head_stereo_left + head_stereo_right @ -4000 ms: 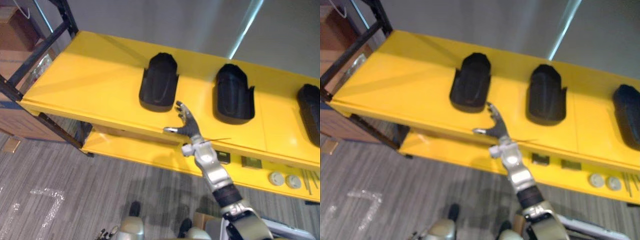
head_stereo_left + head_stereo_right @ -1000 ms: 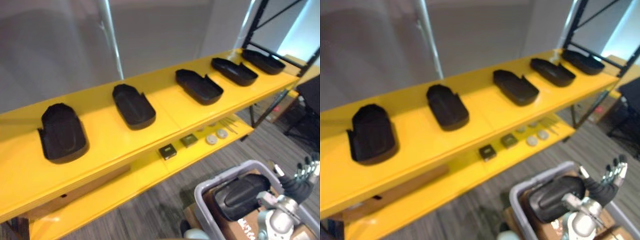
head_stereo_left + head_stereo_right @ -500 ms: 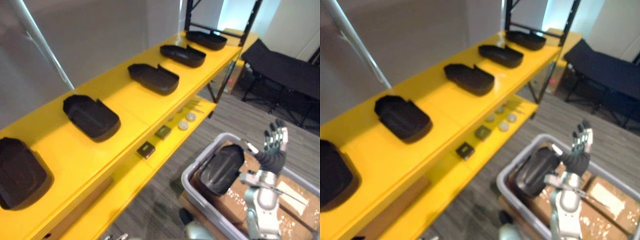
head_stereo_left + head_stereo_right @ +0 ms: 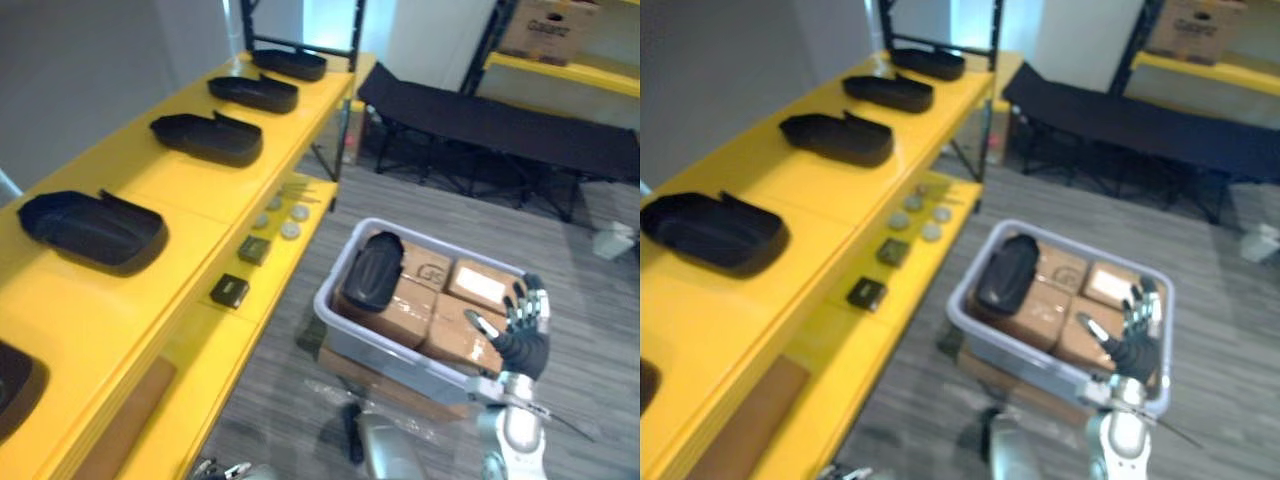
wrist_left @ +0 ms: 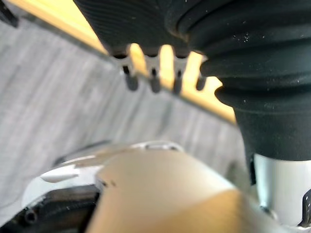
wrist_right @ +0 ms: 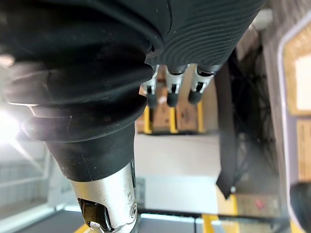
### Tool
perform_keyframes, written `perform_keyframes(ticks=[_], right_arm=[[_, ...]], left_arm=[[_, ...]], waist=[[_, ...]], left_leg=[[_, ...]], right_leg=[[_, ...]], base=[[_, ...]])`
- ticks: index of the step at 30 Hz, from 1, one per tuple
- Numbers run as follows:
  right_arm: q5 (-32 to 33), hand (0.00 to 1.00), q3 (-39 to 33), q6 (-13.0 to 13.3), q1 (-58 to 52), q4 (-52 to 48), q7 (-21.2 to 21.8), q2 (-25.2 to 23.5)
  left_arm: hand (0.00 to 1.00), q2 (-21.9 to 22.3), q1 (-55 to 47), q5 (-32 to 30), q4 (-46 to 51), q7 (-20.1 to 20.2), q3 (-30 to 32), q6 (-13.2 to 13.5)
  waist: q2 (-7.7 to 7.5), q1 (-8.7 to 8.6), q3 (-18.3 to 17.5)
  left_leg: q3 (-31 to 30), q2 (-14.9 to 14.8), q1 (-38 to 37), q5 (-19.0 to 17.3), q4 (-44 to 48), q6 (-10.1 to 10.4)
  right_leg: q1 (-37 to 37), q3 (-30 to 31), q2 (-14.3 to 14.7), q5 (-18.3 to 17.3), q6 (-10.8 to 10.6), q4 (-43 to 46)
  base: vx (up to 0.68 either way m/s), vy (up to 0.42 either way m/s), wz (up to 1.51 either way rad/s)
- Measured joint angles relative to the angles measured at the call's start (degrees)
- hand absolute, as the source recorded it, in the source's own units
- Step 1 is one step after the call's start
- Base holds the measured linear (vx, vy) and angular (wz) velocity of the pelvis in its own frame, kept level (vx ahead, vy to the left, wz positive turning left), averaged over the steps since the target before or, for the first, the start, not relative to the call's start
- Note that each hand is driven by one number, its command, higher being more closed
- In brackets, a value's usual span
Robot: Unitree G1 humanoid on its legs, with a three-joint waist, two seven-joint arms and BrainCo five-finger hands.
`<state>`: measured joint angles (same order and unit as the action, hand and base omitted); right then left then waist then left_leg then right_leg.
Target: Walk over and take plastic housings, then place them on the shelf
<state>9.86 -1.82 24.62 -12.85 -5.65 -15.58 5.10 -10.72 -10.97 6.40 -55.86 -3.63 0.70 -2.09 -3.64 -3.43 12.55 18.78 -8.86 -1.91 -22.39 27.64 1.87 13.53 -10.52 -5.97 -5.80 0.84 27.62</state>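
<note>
Hovering by the grey bin's [image 4: 345, 322] near right corner, right hand [image 4: 520, 335] is spread wide, empty. One black plastic housing [image 4: 372, 270] lies at the bin's far left corner, more housings [image 4: 205, 138] line the yellow shelf [image 4: 190, 205]. Left hand [image 5: 141, 24] hangs relaxed, empty.

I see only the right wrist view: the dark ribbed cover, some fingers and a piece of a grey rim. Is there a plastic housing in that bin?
Observer: Yes. In the left eye view, one black plastic housing lies in the grey plastic bin, on top of brown cardboard boxes.
Operator: Where is my right hand relative to it?
Observer: The right hand is raised by the bin's near right corner with its fingers spread. It is apart from the housing and holds nothing.
Operator: Does the shelf have room?
Observer: The yellow shelf on the robot's left carries a row of other black housings, with bare yellow gaps between them.
</note>
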Motion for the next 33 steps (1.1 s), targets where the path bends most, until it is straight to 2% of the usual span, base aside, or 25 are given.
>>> perform_keyframes(ticks=[1,2,3,4,5,6,7,8,9,10,11,12,13,16,19,23,26,28,29,33], right_arm=[[-0.13,0.00,1.03,-0.42,0.24,0.35,-0.45,-0.35],[-0.89,0.00,2.37,-1.57,1.82,1.84,-1.01,-0.49],[-1.35,0.00,2.48,-2.68,1.03,2.11,-1.53,-1.04],[-1.45,0.00,2.41,-3.02,0.01,2.16,-1.93,-1.00],[-1.51,0.00,2.48,-3.85,-1.23,2.81,-1.99,-1.05],[-1.48,0.00,2.50,-4.32,-1.49,2.72,-1.83,-1.07],[-1.48,0.00,2.60,-4.81,-1.63,2.70,-1.48,-1.22],[-1.46,0.00,2.59,-5.20,-1.37,2.72,-0.40,-1.44],[-1.56,0.00,1.96,-6.16,0.01,3.06,0.60,-0.23],[-1.69,0.00,1.47,-7.16,0.89,3.67,0.66,1.20],[-1.70,0.00,1.17,-7.27,1.23,4.05,0.66,1.67],[-1.55,0.00,0.81,-7.63,2.17,5.01,0.56,2.41],[-1.26,0.00,0.19,-7.59,2.25,5.43,0.66,2.81],[-1.03,0.00,-0.47,-7.28,1.71,6.32,0.68,2.90],[0.39,0.00,-0.78,-6.88,2.08,6.83,0.69,2.88],[0.49,0.00,-2.43,-7.16,6.23,10.52,0.71,3.38],[0.66,0.00,-2.50,-9.18,15.53,13.84,1.35,4.90],[0.78,0.00,-2.46,-11.09,22.57,17.06,2.46,6.74],[1.40,0.00,-2.28,-12.64,27.62,20.76,3.03,8.49],[2.97,0.00,-1.32,-16.21,40.56,32.49,3.31,12.57]], left_arm=[[0.00,0.22,0.07,0.03,-0.32,0.09,0.65,-0.32],[0.00,1.34,0.01,0.37,-2.22,0.08,1.38,-0.45],[0.00,1.85,-0.28,1.10,-2.98,-0.02,1.51,-0.47],[0.00,1.48,-0.48,1.79,-3.19,0.07,1.21,-0.44],[0.00,0.45,-0.80,2.77,-3.88,0.37,0.97,-0.22],[0.00,0.04,-0.83,2.89,-3.94,0.66,0.79,0.13],[0.00,-0.45,-0.89,3.62,-3.93,1.25,0.83,0.81],[0.00,-0.96,-0.67,4.95,-3.63,1.61,0.90,1.47],[0.00,-0.01,1.05,6.64,-3.45,1.05,1.08,1.99],[0.00,1.30,2.00,8.48,-3.08,-0.33,0.99,2.37],[0.00,1.45,2.03,9.22,-2.84,-0.55,0.74,2.50],[0.00,2.62,1.96,11.79,-2.22,-2.05,0.74,3.03],[0.00,3.84,1.57,12.13,-2.00,-4.06,0.75,3.94],[0.00,4.02,0.34,12.94,-1.46,-6.92,0.65,5.46],[0.00,3.90,0.07,13.12,-1.18,-6.68,0.61,6.23],[0.00,3.65,-0.09,11.52,0.72,-6.20,0.29,7.33],[0.00,3.83,-0.04,11.66,2.57,-5.95,0.27,7.93],[0.00,4.08,0.67,11.67,3.64,-5.48,0.23,8.30],[0.00,4.37,1.28,11.69,4.39,-4.99,0.25,8.45],[0.00,4.55,1.58,11.68,5.80,-4.76,0.25,9.38]], waist=[[0.14,0.19,-0.07],[3.04,2.68,0.13],[2.38,1.78,-0.03],[2.13,1.37,-0.16],[1.25,1.36,-0.66],[1.18,1.34,-0.68],[0.80,1.31,-0.63],[0.00,1.25,-0.29],[1.18,1.03,1.40],[3.19,0.70,3.95],[3.61,0.74,4.60],[4.36,0.89,6.50],[5.01,0.75,6.83],[4.74,-0.14,7.12],[4.59,-0.23,7.42],[3.76,1.00,8.87],[4.09,1.46,10.79],[4.92,1.98,12.58],[5.44,3.32,13.45],[6.20,6.37,13.95]], left_leg=[[-1.57,0.28,0.29,-0.63,-1.13,-0.68],[-3.30,-1.68,-1.32,0.78,-5.37,0.61],[-1.17,-2.76,-2.60,2.76,-6.57,2.23],[-0.87,-2.69,-2.92,3.12,-7.02,2.76],[-0.23,-3.91,-2.31,3.29,-5.93,3.51],[-0.13,-4.79,-1.41,3.14,-4.96,3.98],[-0.03,-5.82,0.13,2.97,-3.42,4.31],[-0.38,-6.81,2.69,2.91,-1.26,4.54],[-1.65,-8.70,5.22,2.88,1.43,4.85],[-2.83,-9.98,6.33,3.46,2.64,4.75],[-2.83,-10.12,6.28,3.64,2.67,4.79],[-2.80,-9.89,5.92,4.59,1.89,5.23],[-2.76,-8.90,5.87,6.16,-0.94,5.94],[-2.86,-6.90,4.92,8.46,-5.61,6.62],[-3.13,-5.56,4.85,8.81,-6.84,7.26],[-3.58,-3.09,6.15,9.03,-6.87,7.23],[-4.56,-1.22,9.23,9.38,-5.39,6.10],[-6.78,-0.07,11.18,9.88,-5.00,5.27],[-8.04,0.55,12.62,10.37,-5.09,4.64],[-11.32,1.93,16.17,11.71,-5.15,3.76]], right_leg=[[-1.73,1.19,1.77,1.30,-1.72,-4.79],[-3.51,2.90,5.53,4.27,0.84,-9.39],[-2.29,2.52,2.75,-1.64,5.31,1.10],[-2.60,2.58,0.59,-3.17,4.68,3.87],[-4.34,2.61,-3.50,-3.42,2.55,4.29],[-4.99,2.69,-4.63,-2.67,0.88,3.06],[-6.06,2.67,-5.82,-1.55,-3.87,0.34],[-6.51,2.34,-5.95,-3.81,-10.70,-3.02],[-5.27,0.68,-4.69,-5.42,-9.82,-3.18],[-4.00,0.44,-3.44,-5.69,-8.81,-1.08],[-3.50,0.77,-3.22,-5.78,-8.65,-0.43],[-1.96,1.60,-3.19,-6.45,-7.68,1.24],[-0.06,2.28,-3.36,-6.64,-7.50,2.05],[0.89,2.48,-4.11,-6.55,-7.46,1.92],[0.79,2.63,-5.05,-5.41,-7.94,0.99],[0.36,2.79,-7.20,-2.20,-9.54,-2.67],[0.27,2.29,-8.78,1.52,-10.68,-6.65],[-0.69,0.60,-9.57,3.74,-11.16,-9.66],[-1.49,-0.93,-9.92,5.40,-11.31,-12.21],[-2.82,-4.91,-10.62,8.24,-11.46,-16.77]], base=[[-0.17,-0.146,-1.41],[-0.09,-0.124,-1.29],[-0.04,-0.116,-1.12],[0.04,-0.210,-0.52],[0.01,-0.231,-0.32],[-0.02,-0.255,-0.37],[-0.06,-0.241,-0.29],[-0.06,-0.398,-0.25],[-0.09,-0.436,-0.16],[-0.07,-0.309,-0.10],[-0.09,-0.161,-0.22],[-0.11,-0.158,-0.29],[-0.12,-0.181,-0.24],[-0.06,-0.102,0.05],[-0.06,0.039,0.04],[-0.09,0.144,0.07],[-0.07,0.122,0.19],[-0.10,0.104,0.42],[-0.09,0.060,0.45],[-0.07,0.040,0.48]])
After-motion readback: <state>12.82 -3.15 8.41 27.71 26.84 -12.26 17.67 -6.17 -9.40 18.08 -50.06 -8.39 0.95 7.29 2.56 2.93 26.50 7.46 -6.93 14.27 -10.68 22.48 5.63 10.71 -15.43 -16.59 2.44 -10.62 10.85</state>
